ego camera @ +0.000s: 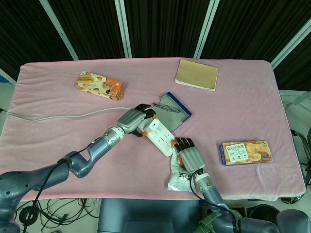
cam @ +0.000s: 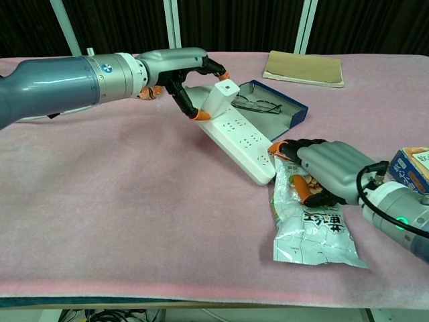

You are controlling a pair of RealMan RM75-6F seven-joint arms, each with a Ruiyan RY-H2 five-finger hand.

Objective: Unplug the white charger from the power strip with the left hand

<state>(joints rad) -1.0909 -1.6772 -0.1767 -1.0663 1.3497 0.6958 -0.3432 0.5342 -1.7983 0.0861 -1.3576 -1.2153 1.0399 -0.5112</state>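
Note:
A white power strip (cam: 244,141) lies slantwise on the pink cloth, its grey cable (ego camera: 63,115) running off to the left. The white charger (cam: 220,98) stands tilted on the strip's far end. My left hand (cam: 177,67) pinches it between thumb and fingers. From the head view the charger's top shows between the left hand's fingertips, and I cannot tell whether its prongs are out. My right hand (cam: 332,168) lies palm down on a snack pouch (cam: 312,225), its fingertips (cam: 280,147) touching the strip's near end (ego camera: 167,148).
A blue glasses case (cam: 281,107) with glasses lies just behind the strip. A tan notebook (ego camera: 197,74) sits at the back. One orange snack box (ego camera: 99,85) lies at the back left, and another (ego camera: 245,152) at the right.

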